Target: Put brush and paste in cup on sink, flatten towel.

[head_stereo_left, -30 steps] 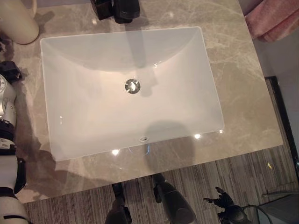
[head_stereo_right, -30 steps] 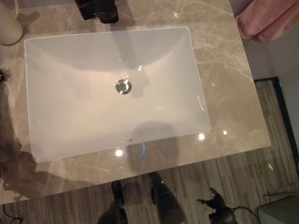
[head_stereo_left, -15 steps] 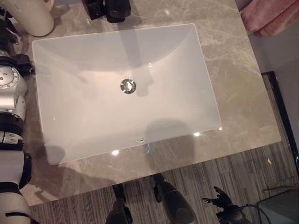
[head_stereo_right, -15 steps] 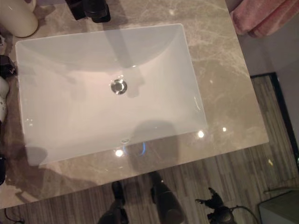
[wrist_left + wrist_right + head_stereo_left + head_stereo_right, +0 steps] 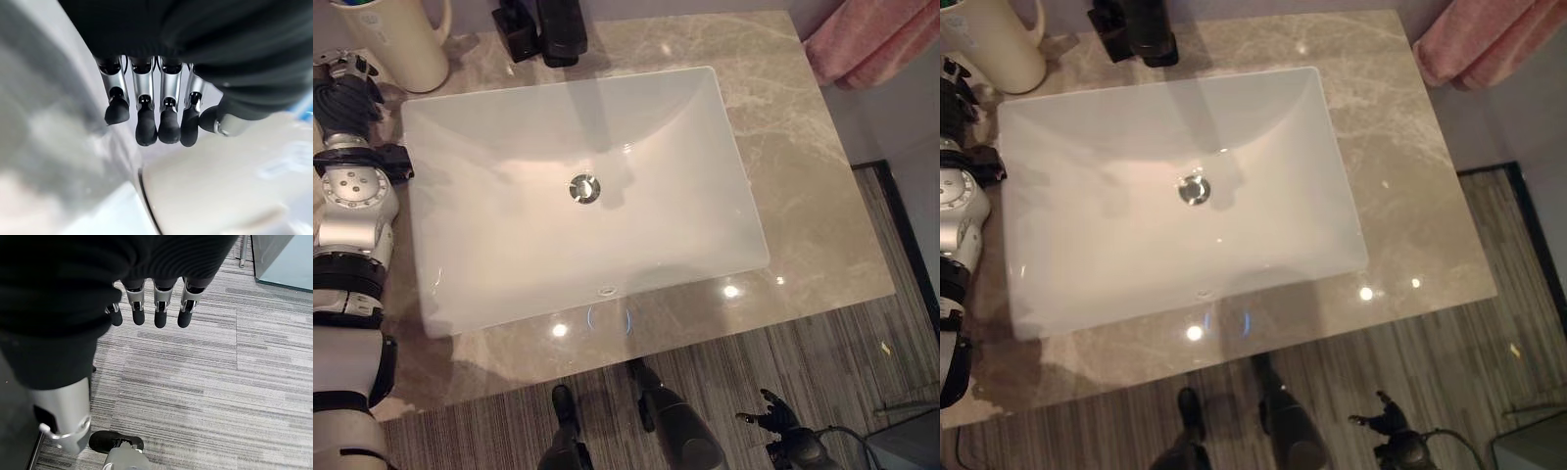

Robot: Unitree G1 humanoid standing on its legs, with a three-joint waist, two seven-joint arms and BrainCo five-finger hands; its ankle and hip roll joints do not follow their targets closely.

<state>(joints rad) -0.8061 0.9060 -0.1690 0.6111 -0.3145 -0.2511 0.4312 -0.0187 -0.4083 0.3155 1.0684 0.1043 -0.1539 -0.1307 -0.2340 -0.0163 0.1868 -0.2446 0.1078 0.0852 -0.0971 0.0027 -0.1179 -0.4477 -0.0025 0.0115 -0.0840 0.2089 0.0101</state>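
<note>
A cream cup [image 5: 409, 47] with a handle stands on the marble counter [image 5: 803, 186] at the back left corner of the white sink [image 5: 741, 186]. Something blue shows at its rim; I cannot tell what. My left hand [image 5: 344, 90] hangs just beside the cup, over the counter's left edge. In the left wrist view its fingers [image 5: 146, 127] are curled nearly shut and hold nothing, with the cup's cream wall [image 5: 220, 191] close past them. A pink towel [image 5: 862, 41] hangs by the wall past the counter's back right corner. My right hand [image 5: 771, 423] hangs low beside the counter front, open and empty over the floor.
A black faucet [image 5: 553, 29] stands behind the basin in the middle. The basin holds only its drain [image 5: 585, 187]. Striped grey flooring [image 5: 205, 382] runs along the counter front, and a dark-framed panel [image 5: 901, 225] lies to the right.
My left arm has moved right, closer to the sink's left side, bringing the hand up beside the cup. The camera has shifted too. The right hand has stayed low.
</note>
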